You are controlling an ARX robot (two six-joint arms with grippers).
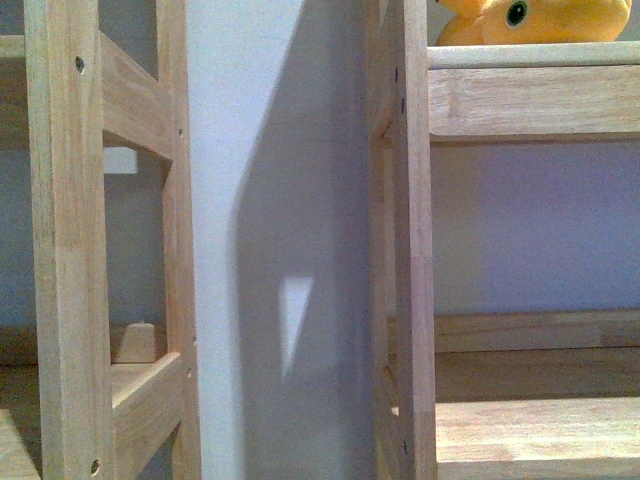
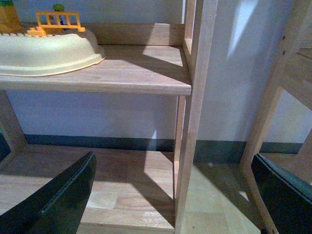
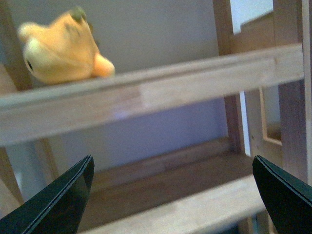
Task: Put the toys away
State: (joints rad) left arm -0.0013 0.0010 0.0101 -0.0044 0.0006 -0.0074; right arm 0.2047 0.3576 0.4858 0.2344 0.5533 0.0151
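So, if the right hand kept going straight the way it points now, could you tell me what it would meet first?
Probably nothing on the way in. The open right hand aims into the gap under the shelf rail holding the plush animal, so it would likely reach the back wall first; depth is unclear.

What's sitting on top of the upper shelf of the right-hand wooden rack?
An orange-yellow plush animal lies on the upper shelf. Only its lower part and dark eye show; the rest is cut off by the frame.

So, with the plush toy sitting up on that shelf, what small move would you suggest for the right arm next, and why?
Probably draw the right gripper back from the shelving. The plush toy already rests on the upper shelf, and the open fingers hold nothing and sit below the board, so the placement looks done.
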